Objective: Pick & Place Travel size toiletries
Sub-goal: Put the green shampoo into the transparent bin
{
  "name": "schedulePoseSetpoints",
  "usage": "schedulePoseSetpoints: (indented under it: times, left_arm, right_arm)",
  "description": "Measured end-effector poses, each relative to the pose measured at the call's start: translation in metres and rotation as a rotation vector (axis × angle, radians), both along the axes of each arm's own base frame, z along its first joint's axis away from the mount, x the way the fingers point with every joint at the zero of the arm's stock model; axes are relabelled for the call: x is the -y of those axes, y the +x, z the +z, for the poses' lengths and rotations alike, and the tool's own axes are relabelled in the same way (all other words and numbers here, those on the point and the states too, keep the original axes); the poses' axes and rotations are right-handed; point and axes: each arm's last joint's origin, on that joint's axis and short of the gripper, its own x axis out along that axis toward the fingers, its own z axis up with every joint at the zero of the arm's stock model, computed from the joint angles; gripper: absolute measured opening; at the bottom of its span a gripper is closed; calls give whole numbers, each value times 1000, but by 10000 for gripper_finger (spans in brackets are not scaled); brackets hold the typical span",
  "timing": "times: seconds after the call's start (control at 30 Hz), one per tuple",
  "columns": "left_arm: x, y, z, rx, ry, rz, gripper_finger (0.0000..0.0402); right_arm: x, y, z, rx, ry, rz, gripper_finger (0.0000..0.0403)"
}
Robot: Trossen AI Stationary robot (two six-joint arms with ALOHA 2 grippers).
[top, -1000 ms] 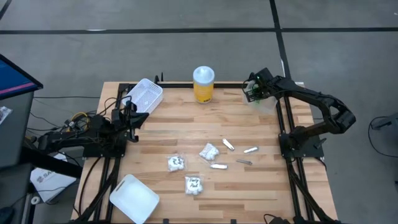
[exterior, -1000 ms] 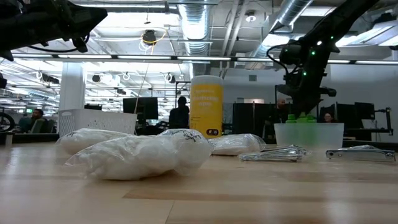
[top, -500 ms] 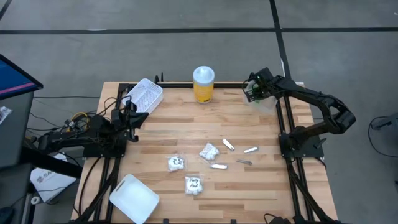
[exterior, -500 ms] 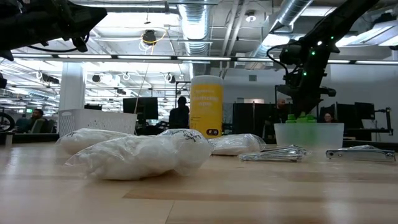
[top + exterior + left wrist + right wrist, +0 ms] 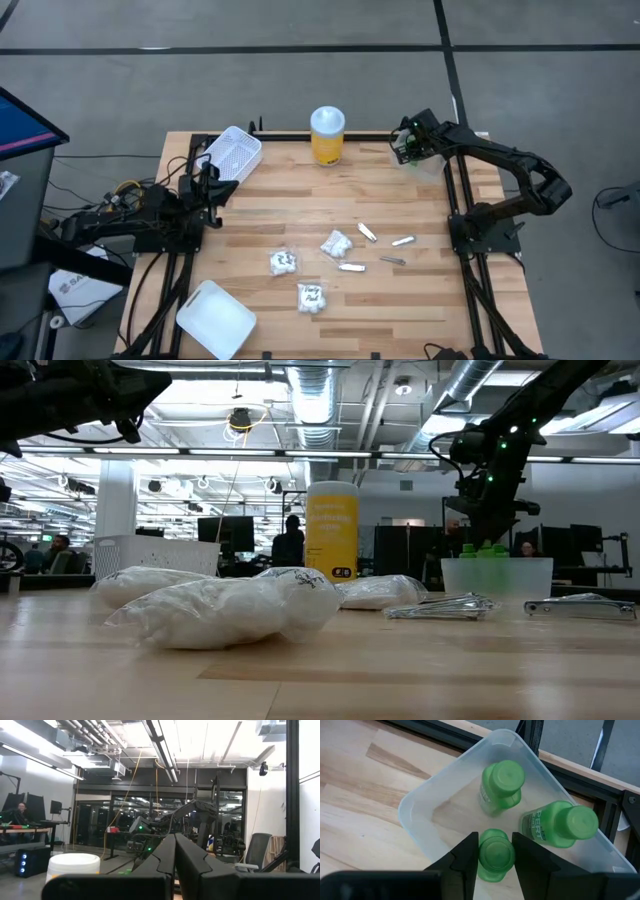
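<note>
Three green bottles stand in the clear tub (image 5: 420, 805) at the table's far right corner. My right gripper (image 5: 496, 854) points down into the tub (image 5: 420, 160), shut on the nearest bottle. The other two bottles (image 5: 502, 785) (image 5: 560, 826) stand free beside it. Three white packets (image 5: 283, 262) (image 5: 337, 243) (image 5: 312, 297) and several silvery nail clippers lie on the table's middle. My left gripper (image 5: 175, 840) is shut and waits raised at the table's left edge (image 5: 213, 187). My right gripper holds the green bottle by its round cap (image 5: 496, 862), pinched between the two fingers (image 5: 470, 855), one on each side. The fingers come from above, pointing down. The bottle is upright inside the tub; its base is hidden below the cap.
A tall yellow jar with a white lid (image 5: 327, 135) stands at the far edge. A white mesh tray (image 5: 232, 152) sits at the far left and a plain white tray (image 5: 216, 318) at the near left corner. In the low view the packets (image 5: 220, 605) lie nearest.
</note>
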Motion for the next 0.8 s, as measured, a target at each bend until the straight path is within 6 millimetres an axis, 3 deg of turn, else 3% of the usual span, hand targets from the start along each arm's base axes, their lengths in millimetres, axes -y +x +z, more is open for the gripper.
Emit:
schedulePoseSetpoints:
  times: [0.6, 0.8]
  left_arm:
    - [0, 0, 0, 2, 0, 0, 1]
    - [0, 0, 0, 2, 0, 0, 1]
  right_arm:
    - [0, 0, 0, -7, 1, 17, 110]
    - [0, 0, 0, -7, 0, 16, 149]
